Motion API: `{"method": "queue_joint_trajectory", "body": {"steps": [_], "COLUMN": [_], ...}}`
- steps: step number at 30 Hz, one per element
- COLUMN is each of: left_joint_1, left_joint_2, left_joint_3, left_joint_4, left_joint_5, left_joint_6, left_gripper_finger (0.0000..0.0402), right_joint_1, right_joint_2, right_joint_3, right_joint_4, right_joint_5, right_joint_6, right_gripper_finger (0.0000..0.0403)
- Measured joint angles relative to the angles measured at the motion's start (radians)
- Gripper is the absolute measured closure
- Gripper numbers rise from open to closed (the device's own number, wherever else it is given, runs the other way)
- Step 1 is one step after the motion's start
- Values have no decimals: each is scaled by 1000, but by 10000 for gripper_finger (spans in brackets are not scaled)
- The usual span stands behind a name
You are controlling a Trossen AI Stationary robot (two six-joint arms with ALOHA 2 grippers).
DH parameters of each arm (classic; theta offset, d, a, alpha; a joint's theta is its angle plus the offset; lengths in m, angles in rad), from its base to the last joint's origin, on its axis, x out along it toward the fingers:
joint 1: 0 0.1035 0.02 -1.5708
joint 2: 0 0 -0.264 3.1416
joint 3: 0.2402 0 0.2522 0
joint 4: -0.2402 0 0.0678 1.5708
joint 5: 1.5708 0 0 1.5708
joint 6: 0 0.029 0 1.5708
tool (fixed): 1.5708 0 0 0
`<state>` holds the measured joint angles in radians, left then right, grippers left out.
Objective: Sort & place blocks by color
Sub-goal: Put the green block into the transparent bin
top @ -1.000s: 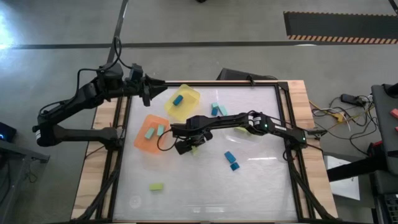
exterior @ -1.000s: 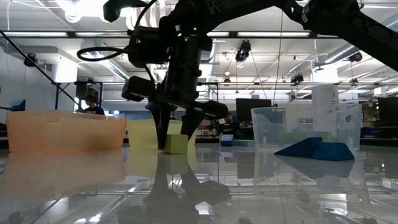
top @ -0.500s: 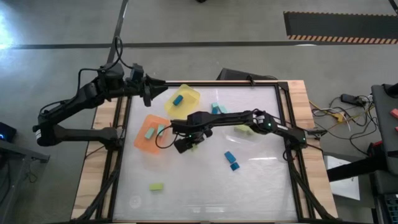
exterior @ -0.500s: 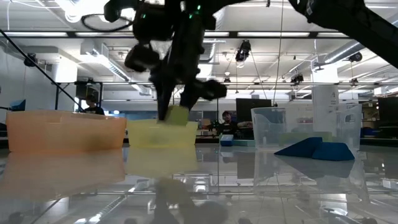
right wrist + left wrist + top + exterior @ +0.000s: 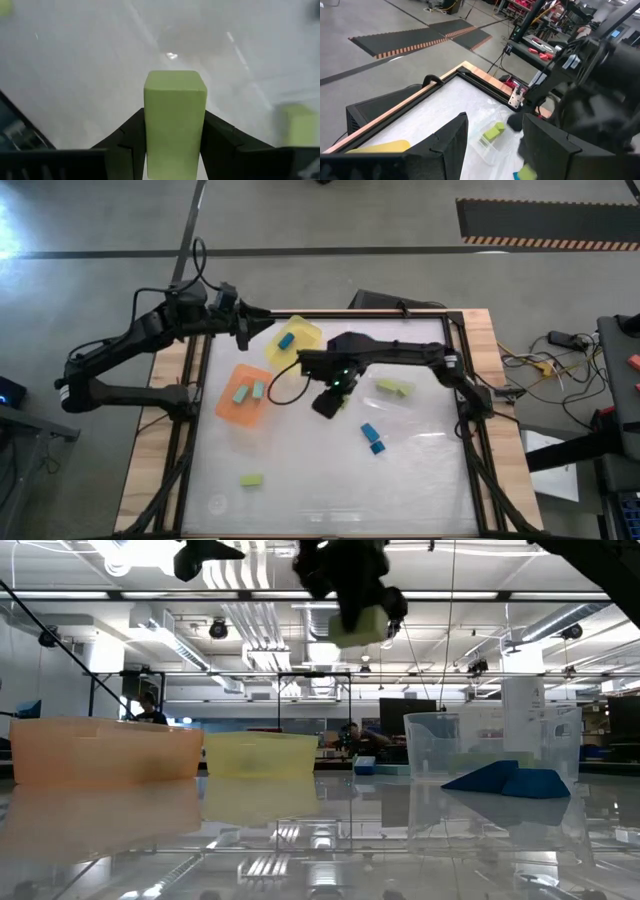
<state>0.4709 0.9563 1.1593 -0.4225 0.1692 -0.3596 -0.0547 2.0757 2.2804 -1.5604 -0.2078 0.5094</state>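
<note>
While its two dark fingers [image 5: 131, 134] press the flanks of a yellow-green block [image 5: 175, 120], the right gripper [image 5: 331, 402] hangs high over the middle of the glass table [image 5: 420, 480], the block carried well clear of the surface. In the right wrist view the block's long axis runs straight out from between the fingers, its square end face pointing away from the wrist.

Outward from the grip, the clear shallow dish [image 5: 394, 390] lies to the right in the high view, near the gripper, with another yellow-green block [image 5: 393, 387] lying in it. That dish looks the likely destination, so the coming move appears to turn on a short carry toward it. The yellow bin [image 5: 292, 344] and orange bin [image 5: 245, 394] sit on the opposite side, each holding teal or blue blocks. A stray yellow-green block [image 5: 251, 479] rests near the table's front edge.

The left gripper [image 5: 243, 330] waits by the table's far left corner, fingers apart, holding nothing.
</note>
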Motion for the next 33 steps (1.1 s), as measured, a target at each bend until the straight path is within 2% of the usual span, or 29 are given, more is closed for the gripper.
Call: {"method": "queue_joint_trajectory", "body": {"steps": [6,13,23,33], "left_joint_1": [0,0,0,0], "left_joint_2": [13,28,46,72], "left_joint_3": [-1,0,1,0], "left_joint_4": [101,255,317,319], "left_joint_5": [-1,-2,-16,-72], "left_joint_6": [-62,-115,-159,-159], "left_gripper_finger": [228,228,228,228], "right_joint_1": [-40,-121,-216,-241], "right_joint_2": [-99,-261,-491,-552], "right_joint_3": [-74,-298,-752,-1046], "right_joint_4": [-9,3,232,404], "right_joint_5": [34,35,17,17], "right_joint_6": [-206,-373,-455,-483], "right_gripper_finger": [273,273,273,273]}}
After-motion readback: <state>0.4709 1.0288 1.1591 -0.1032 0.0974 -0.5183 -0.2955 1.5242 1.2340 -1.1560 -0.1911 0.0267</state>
